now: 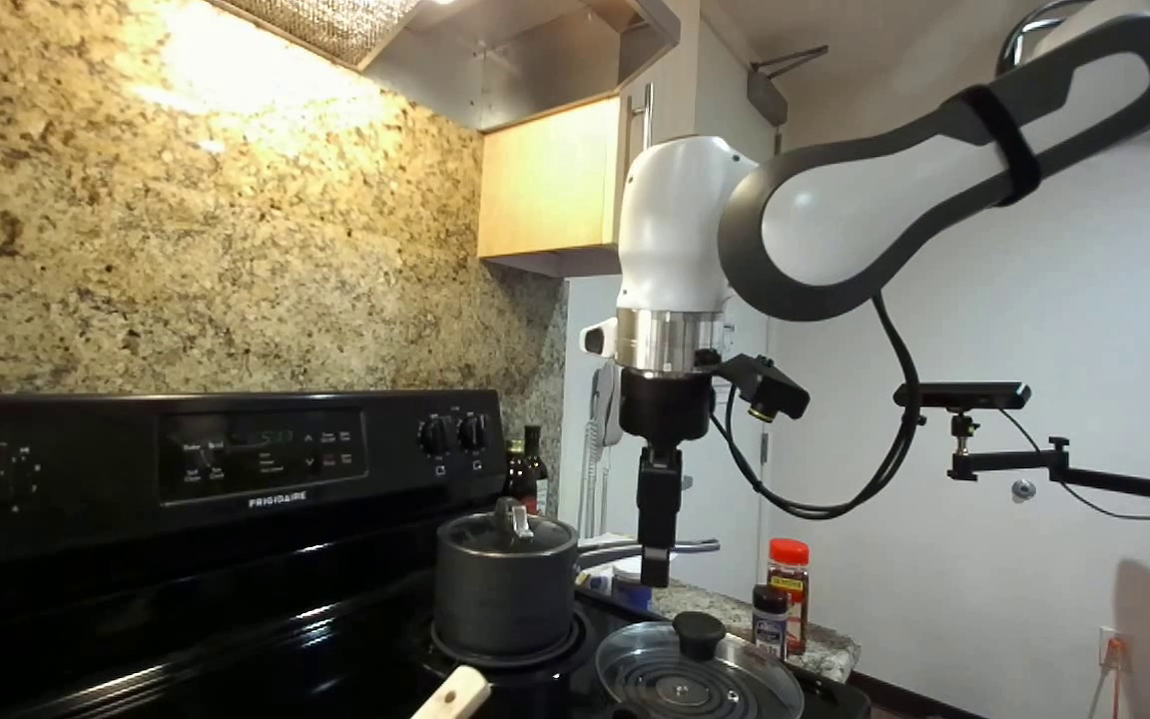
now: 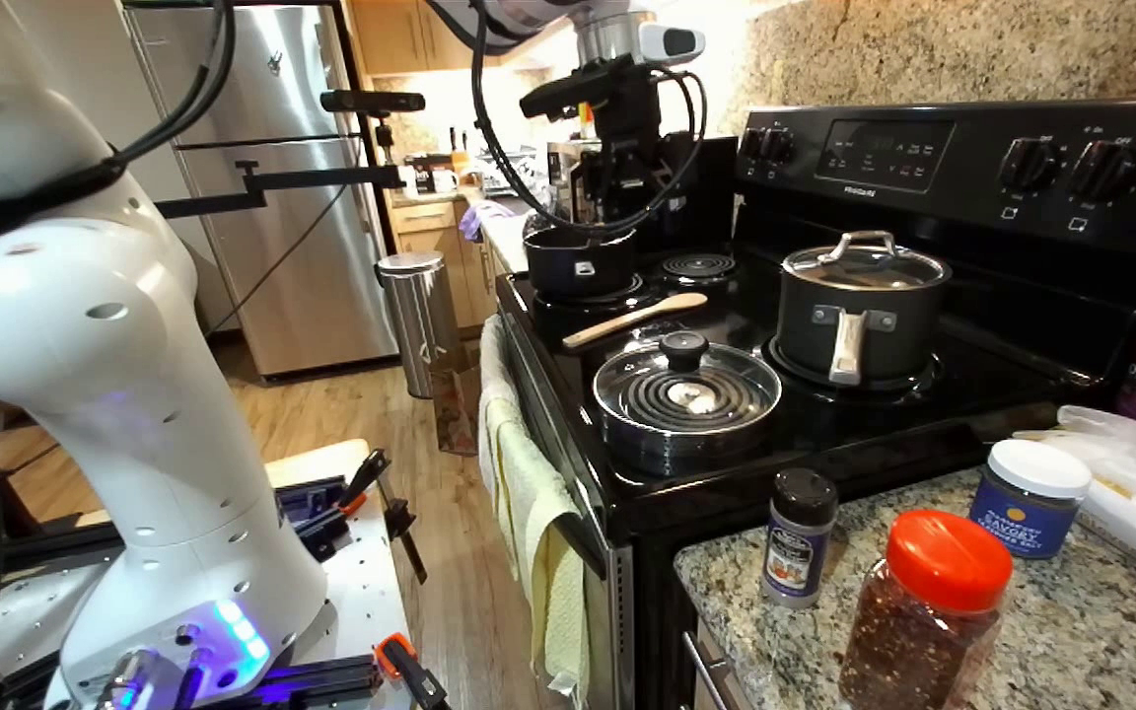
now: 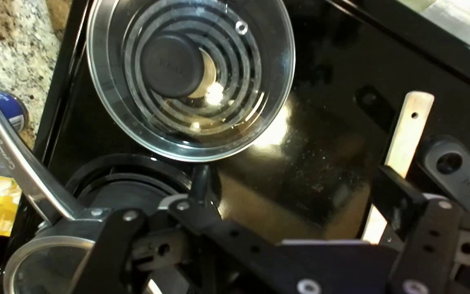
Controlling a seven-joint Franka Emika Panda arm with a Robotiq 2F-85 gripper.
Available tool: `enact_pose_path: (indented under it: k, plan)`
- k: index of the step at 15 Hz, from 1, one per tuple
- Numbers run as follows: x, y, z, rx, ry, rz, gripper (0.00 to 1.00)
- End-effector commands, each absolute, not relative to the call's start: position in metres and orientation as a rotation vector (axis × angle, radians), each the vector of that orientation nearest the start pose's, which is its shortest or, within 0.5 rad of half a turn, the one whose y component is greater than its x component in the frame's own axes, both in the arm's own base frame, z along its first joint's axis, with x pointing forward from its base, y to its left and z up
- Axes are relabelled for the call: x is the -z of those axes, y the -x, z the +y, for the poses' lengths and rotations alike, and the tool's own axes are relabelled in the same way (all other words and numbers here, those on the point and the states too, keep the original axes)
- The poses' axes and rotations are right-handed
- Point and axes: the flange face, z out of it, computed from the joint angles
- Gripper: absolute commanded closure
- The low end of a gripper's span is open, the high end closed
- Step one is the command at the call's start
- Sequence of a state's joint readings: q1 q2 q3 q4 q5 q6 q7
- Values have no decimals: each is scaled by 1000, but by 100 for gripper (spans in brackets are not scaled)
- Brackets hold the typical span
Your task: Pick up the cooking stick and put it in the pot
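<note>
The cooking stick, a pale wooden spoon [image 2: 632, 320], lies on the black stove top between the burners. Its end shows at the bottom of an exterior view [image 1: 457, 693]. In the wrist view its handle [image 3: 410, 130] runs down the right side and is partly hidden behind a finger. The pot [image 2: 864, 325] is a dark grey saucepan on a back burner with a glass lid on it; it also shows in an exterior view [image 1: 505, 599] and at the wrist view's lower left [image 3: 51, 261]. My gripper [image 1: 655, 571] points down above the stove, open and empty [image 3: 299, 190].
A round glass lid with a dark knob [image 2: 686, 394] covers a front burner. A black pan [image 2: 578, 264] stands beyond the spoon; its dark handle [image 3: 463, 175] is near the spoon handle. A red-capped jar [image 2: 928, 611] and other jars stand on the granite counter.
</note>
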State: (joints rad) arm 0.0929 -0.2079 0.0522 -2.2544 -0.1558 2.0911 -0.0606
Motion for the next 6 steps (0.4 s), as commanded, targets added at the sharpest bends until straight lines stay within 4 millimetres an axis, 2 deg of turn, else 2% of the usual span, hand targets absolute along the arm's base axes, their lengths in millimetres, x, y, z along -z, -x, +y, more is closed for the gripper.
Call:
enact_pose_path:
  k: [1,2,3,6]
  plan:
    - [-454,-476,67,-80,3238,-535,0]
    - [-451,-475,68,-148,3219,-590,0]
    - [-450,-475,66,-65,3255,-511,0]
    - [-449,-473,66,-115,3248,-552,0]
